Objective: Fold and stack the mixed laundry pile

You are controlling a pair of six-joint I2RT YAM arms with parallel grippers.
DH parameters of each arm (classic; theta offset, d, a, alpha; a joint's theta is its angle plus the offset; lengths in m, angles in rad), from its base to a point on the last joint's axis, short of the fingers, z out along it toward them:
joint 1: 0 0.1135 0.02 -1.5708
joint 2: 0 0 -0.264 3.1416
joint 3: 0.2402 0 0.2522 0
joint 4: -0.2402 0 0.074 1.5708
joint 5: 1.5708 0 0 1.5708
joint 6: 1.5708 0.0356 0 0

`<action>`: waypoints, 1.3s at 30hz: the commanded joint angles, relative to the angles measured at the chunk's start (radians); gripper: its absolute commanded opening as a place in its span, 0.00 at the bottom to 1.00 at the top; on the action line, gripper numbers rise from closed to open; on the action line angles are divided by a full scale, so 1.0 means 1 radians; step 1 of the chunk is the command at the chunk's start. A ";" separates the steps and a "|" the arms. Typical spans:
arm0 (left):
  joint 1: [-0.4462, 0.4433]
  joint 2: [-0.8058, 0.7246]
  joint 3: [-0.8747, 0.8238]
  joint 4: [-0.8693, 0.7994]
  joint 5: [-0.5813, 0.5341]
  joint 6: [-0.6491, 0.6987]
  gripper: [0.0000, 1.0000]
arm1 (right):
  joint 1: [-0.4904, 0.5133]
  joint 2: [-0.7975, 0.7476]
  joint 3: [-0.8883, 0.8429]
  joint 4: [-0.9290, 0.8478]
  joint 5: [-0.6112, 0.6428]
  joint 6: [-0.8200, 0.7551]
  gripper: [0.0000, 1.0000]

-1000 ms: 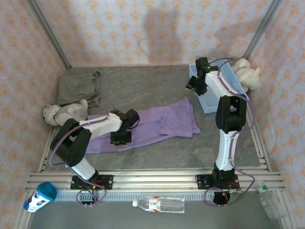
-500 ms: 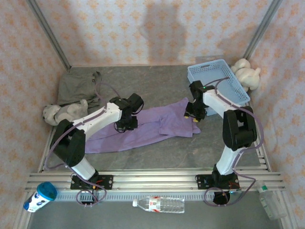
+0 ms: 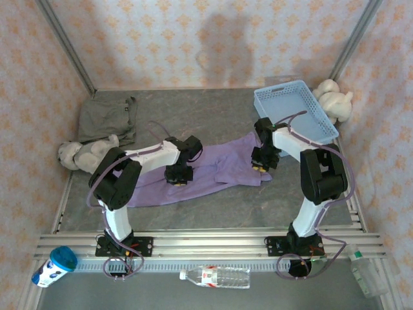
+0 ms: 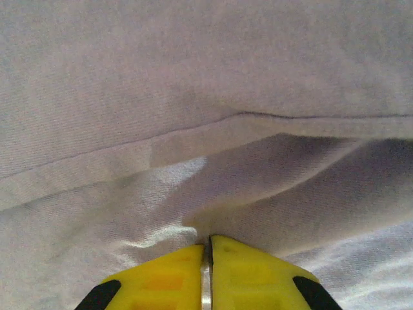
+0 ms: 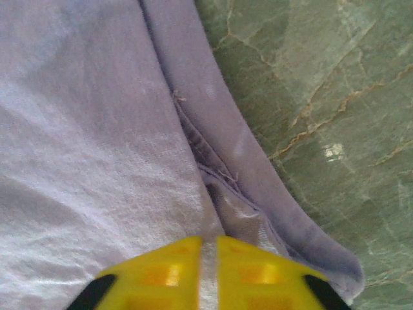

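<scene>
A: Where's the shirt [image 3: 213, 169]?

B: Spread on the surface [image 3: 213, 116], one end just beside the basket [image 3: 279, 89], the rest running away from it toward the near left. The grey garment [image 3: 106, 116] lies well apart from the basket, off to its far left.

A: And the claws?

B: Both are down on the shirt. The right claw [image 3: 261, 163] is at the end nearest the basket, fingers together with a sliver of lavender cloth between them, close to the hem. The left claw [image 3: 179, 175] is farther from the basket, about mid-shirt, fingers together on a small ridge of fabric.

A: What worries you?

B: The right bite looks thin and is so near the edge that a pull could slide the hem out. The left claw may catch just the top layer, so a lift would peel the shirt open instead of carrying the fold.

A: Anything else?

B: If one claw travels faster than the other, the cloth twists and the fold lands crooked. A swing toward the basket could also snag the cloth on its wall.
</scene>
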 commanded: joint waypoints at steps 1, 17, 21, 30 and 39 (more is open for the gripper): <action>-0.008 0.022 -0.021 -0.016 -0.026 0.014 0.10 | -0.005 -0.014 0.004 -0.006 0.041 0.004 0.04; -0.008 0.027 -0.059 -0.012 -0.049 0.012 0.10 | -0.011 -0.033 -0.076 0.034 0.015 -0.010 0.16; -0.008 0.029 -0.056 -0.012 -0.048 0.012 0.10 | -0.009 -0.033 -0.099 0.046 0.013 -0.017 0.22; -0.008 0.029 -0.055 -0.021 -0.053 0.006 0.10 | -0.009 -0.070 -0.103 0.045 0.012 -0.002 0.07; -0.008 0.037 -0.060 -0.019 -0.051 0.002 0.10 | -0.011 -0.118 -0.023 -0.018 0.017 -0.012 0.00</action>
